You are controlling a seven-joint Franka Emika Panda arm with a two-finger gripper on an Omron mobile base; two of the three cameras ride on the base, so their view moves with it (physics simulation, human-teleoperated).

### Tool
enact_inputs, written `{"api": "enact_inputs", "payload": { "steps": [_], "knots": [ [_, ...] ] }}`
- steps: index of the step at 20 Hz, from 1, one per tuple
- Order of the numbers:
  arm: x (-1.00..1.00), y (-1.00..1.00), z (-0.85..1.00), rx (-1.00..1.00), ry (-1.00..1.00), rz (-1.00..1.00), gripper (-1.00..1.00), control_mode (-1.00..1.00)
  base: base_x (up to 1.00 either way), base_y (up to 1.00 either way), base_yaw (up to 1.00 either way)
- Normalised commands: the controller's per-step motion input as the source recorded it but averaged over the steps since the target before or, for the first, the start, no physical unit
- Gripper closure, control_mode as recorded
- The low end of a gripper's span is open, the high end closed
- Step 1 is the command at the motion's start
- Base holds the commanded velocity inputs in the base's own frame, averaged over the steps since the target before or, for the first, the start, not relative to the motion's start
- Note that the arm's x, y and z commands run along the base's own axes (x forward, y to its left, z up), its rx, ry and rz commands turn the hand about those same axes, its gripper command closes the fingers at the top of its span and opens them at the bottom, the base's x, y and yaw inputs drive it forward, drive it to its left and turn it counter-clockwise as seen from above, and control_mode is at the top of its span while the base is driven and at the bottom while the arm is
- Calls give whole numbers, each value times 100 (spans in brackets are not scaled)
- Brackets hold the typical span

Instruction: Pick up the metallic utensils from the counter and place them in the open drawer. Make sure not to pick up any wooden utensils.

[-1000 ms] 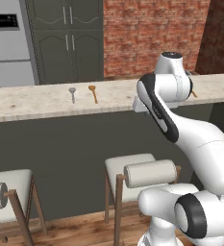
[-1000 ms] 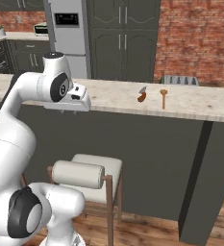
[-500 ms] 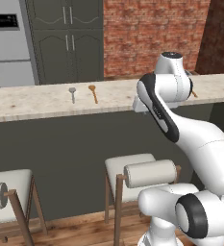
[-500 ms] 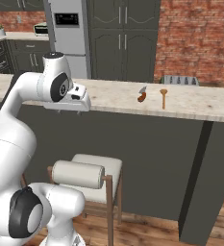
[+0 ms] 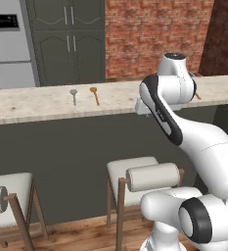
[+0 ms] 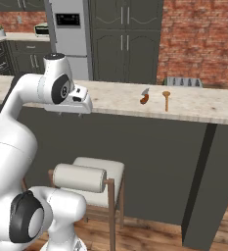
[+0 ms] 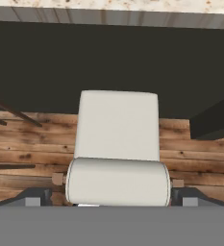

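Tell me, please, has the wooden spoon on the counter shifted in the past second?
No. The wooden spoon lies right beside the metal spoon on the counter, as before.

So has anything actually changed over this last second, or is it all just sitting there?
Nothing visibly moved. The arm holds the same pose beside the counter, and the metal spoon and wooden spoon lie where they were. The gripper looks down at the stool, holding nothing.

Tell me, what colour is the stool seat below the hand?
Cream-white stool seat, clearest in the hand view.
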Motion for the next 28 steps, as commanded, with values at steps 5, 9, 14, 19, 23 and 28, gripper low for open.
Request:
{"api": "enact_inputs", "payload": {
  "steps": [5, 9, 14, 19, 23, 28],
  "knots": [
    [0, 0, 0, 0, 0, 0, -100, 100, 0, -9, 0],
    [0, 0, 0, 0, 0, 0, -100, 100, 0, -17, 0],
    [0, 0, 0, 0, 0, 0, -100, 100, 0, -30, 0],
    [0, 0, 0, 0, 0, 0, -100, 100, 0, -42, 0],
    [0, 0, 0, 0, 0, 0, -100, 100, 0, -49, -1],
    [0, 0, 0, 0, 0, 0, -100, 100, 0, -50, -1]
  ]
}}
